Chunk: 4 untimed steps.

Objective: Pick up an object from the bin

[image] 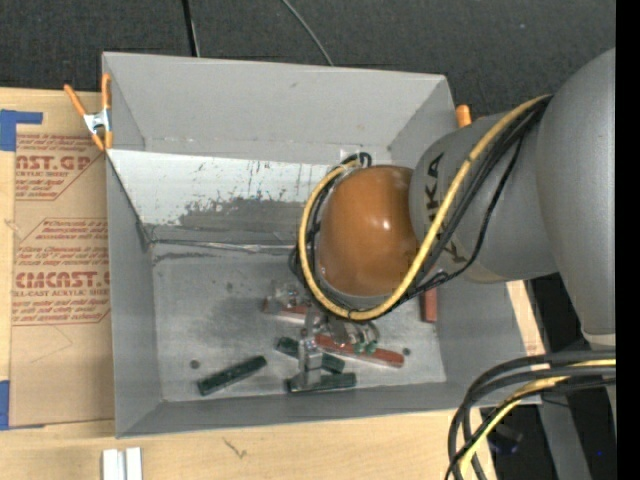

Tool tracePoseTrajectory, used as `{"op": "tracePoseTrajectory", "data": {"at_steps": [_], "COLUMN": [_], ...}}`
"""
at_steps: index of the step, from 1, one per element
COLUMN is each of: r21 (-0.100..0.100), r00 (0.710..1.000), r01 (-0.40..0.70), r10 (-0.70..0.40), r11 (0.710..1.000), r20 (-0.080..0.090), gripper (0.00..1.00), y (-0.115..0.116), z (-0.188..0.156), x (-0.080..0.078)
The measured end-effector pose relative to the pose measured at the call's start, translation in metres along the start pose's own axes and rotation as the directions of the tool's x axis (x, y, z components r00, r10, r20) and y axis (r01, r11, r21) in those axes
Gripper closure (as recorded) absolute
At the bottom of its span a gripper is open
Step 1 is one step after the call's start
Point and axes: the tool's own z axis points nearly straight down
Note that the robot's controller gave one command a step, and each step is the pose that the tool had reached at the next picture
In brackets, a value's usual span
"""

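1. Gripper (313, 353) is low over the bin (200, 178) floor, directly under the orange wrist cover (365, 230). Can't tell how far open it is or whether it has hold of anything; cover and clutter mask it.
2. At the gripper there is a small heap of loose pieces. The dark green bar (320, 380) lies flat right at the gripper's tip, on the front-wall side. Contact can't be judged.
3. Red-brown flat piece (365, 353) is just beside the gripper on the arm side, in the same heap.
4. Red piece (285, 306) is near the gripper on the back-wall side, partly under the cover's edge.
5. Dark green stick (232, 375) is well apart from the gripper on the side away from the arm. It lies alone on the floor, at a slight angle.
6. Reddish-brown short stick (430, 304) is farther from the gripper on the arm side, against the bin's side wall.
7. Farthest from the gripper is the bin's sloped, scuffed back wall.
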Motion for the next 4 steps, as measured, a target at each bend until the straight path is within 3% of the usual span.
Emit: {"op": "tracePoseTrajectory", "data": {"at_steps": [1, 2, 3, 4], "r21": [0.001, 0.001, 0.001, 0.003], "r00": [0.982, 0.982, 0.982, 1.0], "r01": [-0.187, -0.188, -0.188, 0.005], "r10": [0.187, 0.188, 0.188, -0.005], "r11": [0.982, 0.982, 0.982, 1.0], "r20": [-0.005, -0.005, -0.005, -0.005], "gripper": [1.0, 0.0, 0.0, 0.0], "y": [0.058, 0.058, 0.058, 0.073], "z": [0.057, 0.057, 0.057, 0.057], "x": [-0.042, -0.042, -0.042, -0.042]}}
